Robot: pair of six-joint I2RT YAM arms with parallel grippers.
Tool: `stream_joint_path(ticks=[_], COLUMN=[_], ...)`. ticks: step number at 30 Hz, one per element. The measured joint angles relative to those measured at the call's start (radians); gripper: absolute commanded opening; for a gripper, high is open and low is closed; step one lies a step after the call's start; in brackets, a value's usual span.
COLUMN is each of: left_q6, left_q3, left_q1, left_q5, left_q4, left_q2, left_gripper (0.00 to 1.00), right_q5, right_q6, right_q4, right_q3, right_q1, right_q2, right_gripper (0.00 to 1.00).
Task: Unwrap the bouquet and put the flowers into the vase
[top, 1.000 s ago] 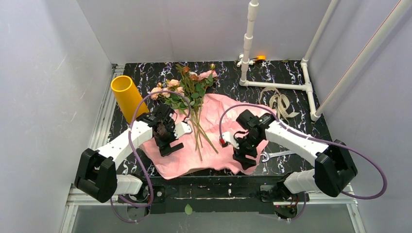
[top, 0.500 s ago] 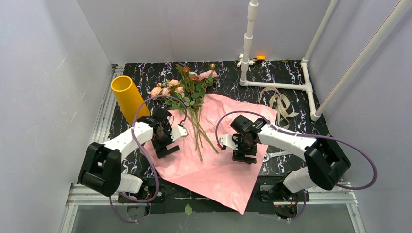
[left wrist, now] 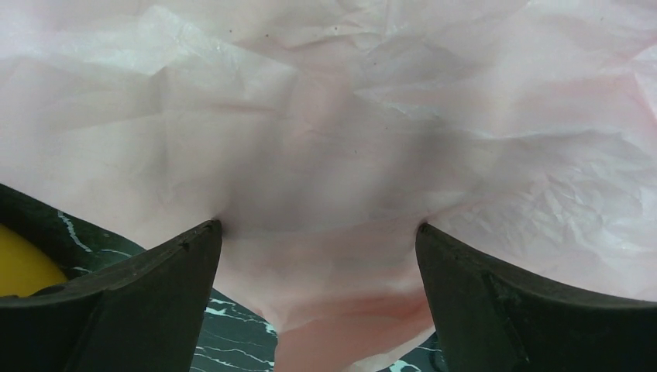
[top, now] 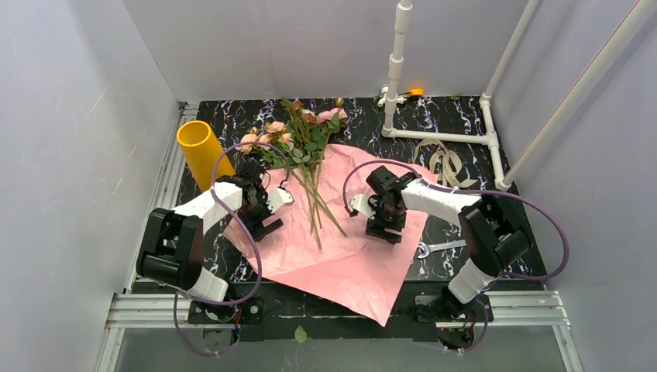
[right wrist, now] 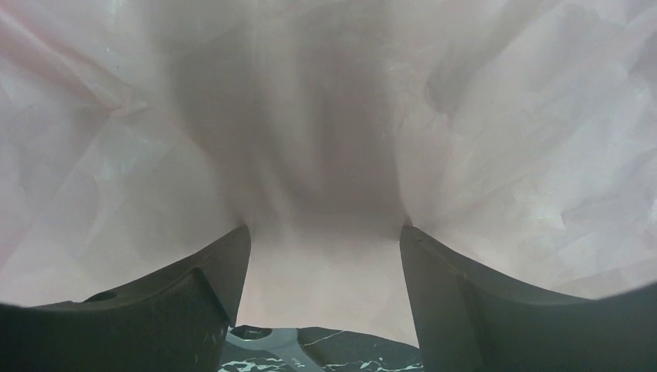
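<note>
1. The flowers (top: 307,149) lie in the middle, stems on the pink paper (top: 349,263), pointing near, blooms far.
2. The vase (top: 200,151) stands far left, open end up.
3. The left gripper (left wrist: 318,227) and right gripper (right wrist: 324,228) sit low over the paper, fingers apart, holding nothing.

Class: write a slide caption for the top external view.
Both open, the left gripper and right gripper flank the flowers lying on the spread-out pink paper; the yellow vase stands at the left.

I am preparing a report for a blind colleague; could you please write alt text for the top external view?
Long-stemmed flowers lie partly on an unfolded pink paper sheet on a dark table, between the left tool and right tool, both open above the paper. A yellow vase stands at the far left.
</note>
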Motion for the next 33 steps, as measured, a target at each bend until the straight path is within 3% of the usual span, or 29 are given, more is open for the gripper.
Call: stream_joint_path(ticks=[7, 14, 33], left_q6=[0.053, 0.126, 0.174], left_q3=[0.006, -0.097, -0.167], left_q1=[0.014, 0.023, 0.089], left_q5=[0.003, -0.018, -0.034], left_q4=[-0.035, -0.111, -0.117], left_q2=[-0.037, -0.176, -0.172], left_gripper=[0.98, 0.98, 0.98], right_q5=[-0.013, -0.026, -0.013], right_q6=[0.012, 0.016, -0.032], right_q4=[0.002, -0.010, -0.056], right_q3=[0.025, 0.025, -0.037], right_q1=[-0.012, -0.013, -0.087], right_q2=[0.011, -0.022, -0.036], right_gripper=[0.84, 0.86, 0.86])
